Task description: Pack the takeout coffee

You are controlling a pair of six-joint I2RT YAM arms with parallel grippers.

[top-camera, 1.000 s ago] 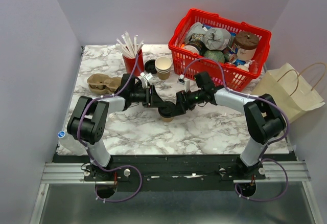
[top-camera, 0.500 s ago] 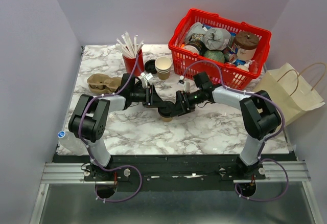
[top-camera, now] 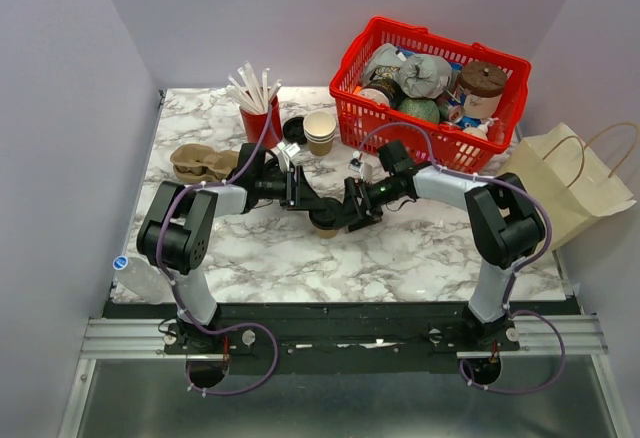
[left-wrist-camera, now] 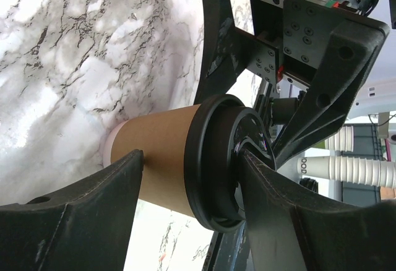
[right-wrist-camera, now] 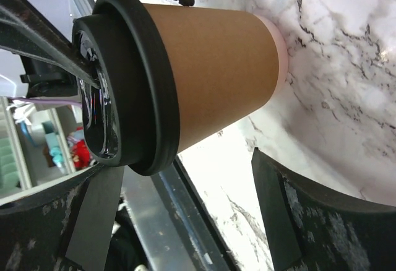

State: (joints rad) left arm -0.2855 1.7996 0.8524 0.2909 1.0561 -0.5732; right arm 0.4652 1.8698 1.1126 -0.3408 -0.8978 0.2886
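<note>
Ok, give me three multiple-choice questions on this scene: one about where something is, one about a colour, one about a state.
1. Where is the brown cup? A in the red basket; B on the marble table, between the left end effector and right end effector; C in the paper bag.
2. What colour is its lid? A white; B red; C black.
3. How is the cup? A upright, lidded; B lying on its side; C upright, uncovered.
Answers: B, its base rests on marble between both arms; C, the lid is glossy black; A, the lid sits on top and the base is down.
</note>
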